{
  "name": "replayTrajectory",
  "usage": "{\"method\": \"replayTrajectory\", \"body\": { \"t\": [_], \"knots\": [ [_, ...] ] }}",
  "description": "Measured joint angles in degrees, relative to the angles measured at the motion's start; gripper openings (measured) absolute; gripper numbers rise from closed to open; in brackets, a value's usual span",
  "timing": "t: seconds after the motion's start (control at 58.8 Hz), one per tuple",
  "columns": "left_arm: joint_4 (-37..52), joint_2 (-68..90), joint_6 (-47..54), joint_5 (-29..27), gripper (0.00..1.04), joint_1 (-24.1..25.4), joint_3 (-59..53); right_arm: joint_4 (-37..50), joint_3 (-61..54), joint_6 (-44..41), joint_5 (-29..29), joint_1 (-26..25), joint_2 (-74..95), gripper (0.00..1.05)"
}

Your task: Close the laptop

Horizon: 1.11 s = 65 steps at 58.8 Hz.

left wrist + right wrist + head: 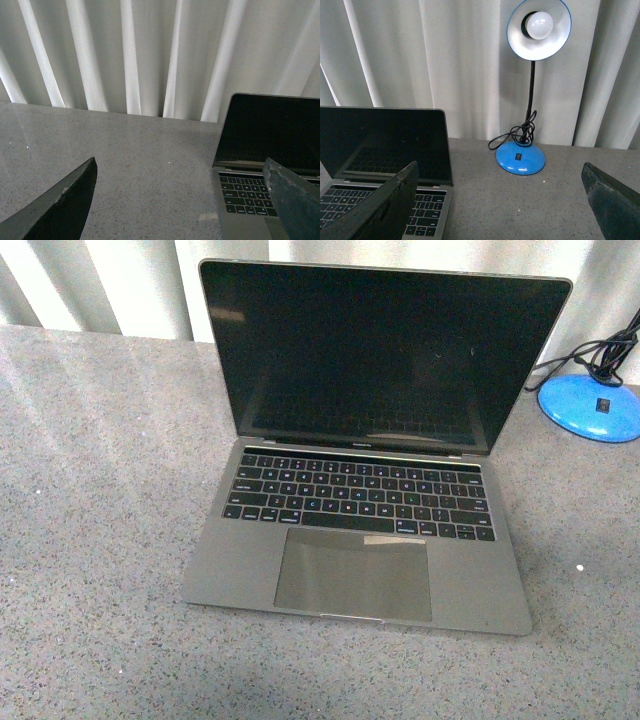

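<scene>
Grey speckled countertop (90, 540): bare under both pairs of fingers; front and side edges cut off in every view.
Laptop (360, 450): open on the countertop, lid upright and leaning slightly back; well beyond both sets of fingertips, touched by neither.
Left gripper (180, 167): fingers (65, 205) spread wide, pinching nothing; only two dark tips in view, one of them covering a corner of the keys.
Right gripper (499, 167): spread wide, empty; one tip hiding part of the key rows, the other over bare stone.
Screen (385, 355): glossy black, with only a faint reflection of the keys.
Keyboard (365, 495): black keys, legends too small to read.
Trackpad (355, 575): large, grey, below the keys.
Writing: one tiny pale word on the bezel under the screen, not legible.
Lid's outer face: turned away from all three cameras.
Desk lamp (521, 157): blue base beyond the gap between the right fingers, just beside the laptop; white bulb in the shade; black cord (517, 135) coiled on the base; marking on the small switch unreadable; only base and cord in the front view, cut by the frame edge.
Curtain (125, 55): pale, pleated, behind everything.
</scene>
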Motion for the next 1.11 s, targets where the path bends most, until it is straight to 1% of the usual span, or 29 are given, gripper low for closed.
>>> {"method": "replayTrajectory", "body": {
  "t": [1.106],
  "knots": [
    [0.0,0.0,0.0,0.0,0.98,0.0,0.0,0.0,0.0,0.0,0.0,0.0,0.0,0.95]
  ]
}}
